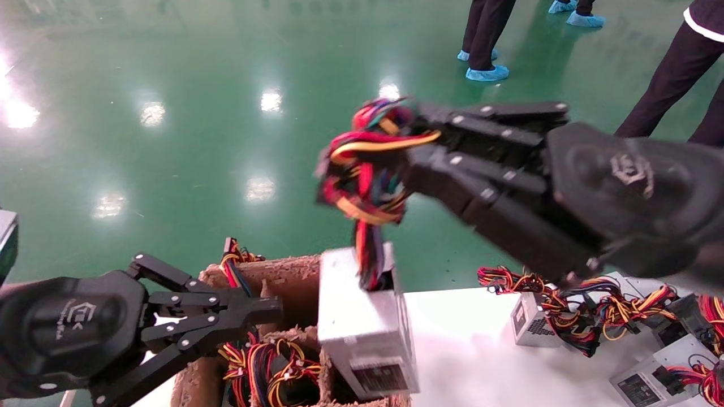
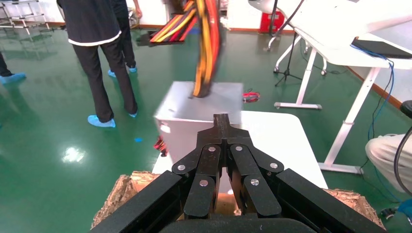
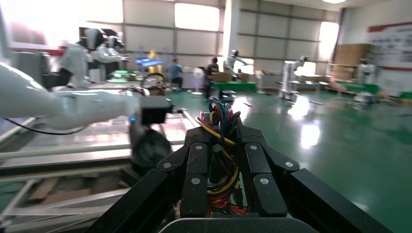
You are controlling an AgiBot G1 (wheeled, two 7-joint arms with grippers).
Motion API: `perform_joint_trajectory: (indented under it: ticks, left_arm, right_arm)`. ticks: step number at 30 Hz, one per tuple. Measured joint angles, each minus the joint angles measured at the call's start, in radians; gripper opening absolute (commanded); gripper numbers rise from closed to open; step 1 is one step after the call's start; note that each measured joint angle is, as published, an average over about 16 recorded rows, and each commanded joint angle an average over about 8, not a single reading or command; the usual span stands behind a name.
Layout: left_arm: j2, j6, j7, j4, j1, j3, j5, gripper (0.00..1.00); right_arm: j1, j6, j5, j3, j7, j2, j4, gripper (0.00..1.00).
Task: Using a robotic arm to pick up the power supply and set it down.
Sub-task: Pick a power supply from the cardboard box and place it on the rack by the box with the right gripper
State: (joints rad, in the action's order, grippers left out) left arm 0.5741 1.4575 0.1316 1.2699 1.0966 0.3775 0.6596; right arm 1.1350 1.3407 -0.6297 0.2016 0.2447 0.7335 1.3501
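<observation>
1. Risk, slip: your right gripper (image 1: 410, 152) is clamped on the wire bundle (image 1: 367, 169) alone, not on the casing. The power supply (image 1: 365, 322) hangs from those wires, so the bundle could slide through the fingers or strain where it leaves the box.
2. Risk, swing: the hanging power supply sits tilted just above the cardboard box (image 1: 283, 282); it may clip a divider wall or the left gripper (image 1: 266, 311) nearby.
3. Right arm pose: raised high, reaching in from the right, fingers pointing leftward.
4. Left arm pose: above the left part of the cardboard box, fingers pressed together on nothing, pointed at the power supply's side.
5. Other power supplies (image 1: 565, 322) lie on the white table (image 1: 464, 345).
</observation>
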Motion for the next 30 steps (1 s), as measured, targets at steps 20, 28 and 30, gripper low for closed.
perform_joint_trajectory:
  ticks: [20,28,30]
  left_arm:
    - [0.000,0.000,0.000,0.000,0.000,0.000,0.000,0.00]
    - [0.000,0.000,0.000,0.000,0.000,0.000,0.000,0.00]
    - [0.000,0.000,0.000,0.000,0.000,0.000,0.000,0.00]
  right_arm:
    - [-0.359,-0.107,0.063,-0.212,-0.102,-0.206,0.000,0.00]
    - [-0.605,-0.119,0.089,-0.303,-0.123,-0.269,-0.002,0.00]
    - [-0.665,-0.122,0.093,-0.326,-0.127,-0.281,-0.002,0.00]
